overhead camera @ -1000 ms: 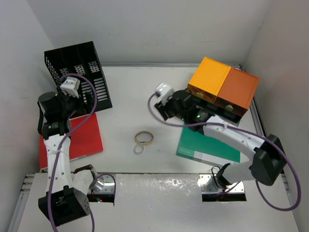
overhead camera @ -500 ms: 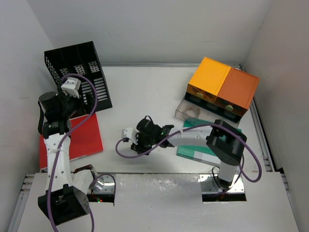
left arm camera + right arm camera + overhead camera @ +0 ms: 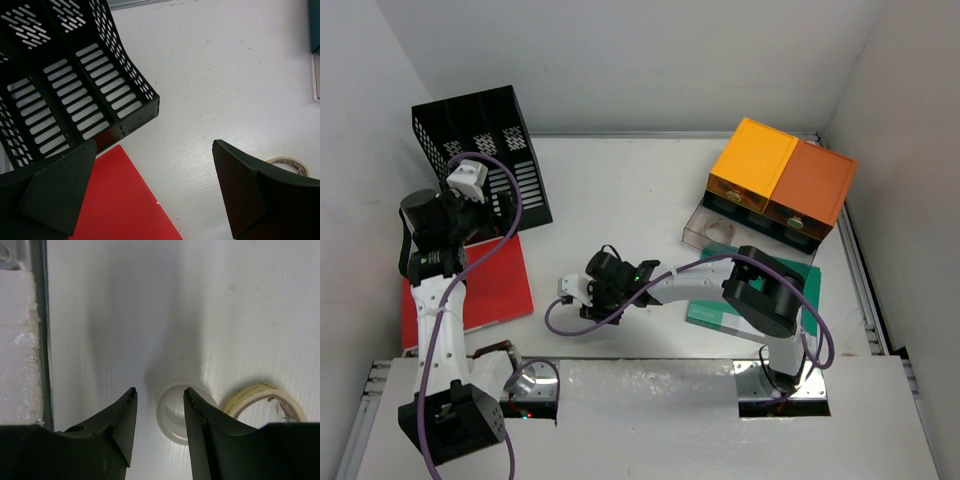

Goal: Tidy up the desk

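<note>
Hovering low over the desk (image 3: 620,180), the right pincer (image 3: 159,391) gapes by white tape (image 3: 161,412).

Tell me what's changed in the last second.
The right hand swung from the orange drawer unit to the middle of the desk and now sits open, low by the small white tape roll, gripping nothing. The left hand, tan tape roll, red folder and black rack stayed put.

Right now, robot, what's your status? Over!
Left gripper open over red folder edge. Right gripper open, low over white tape roll, nothing held. Desk not tidy yet: tan tape roll close beside the white one.
</note>
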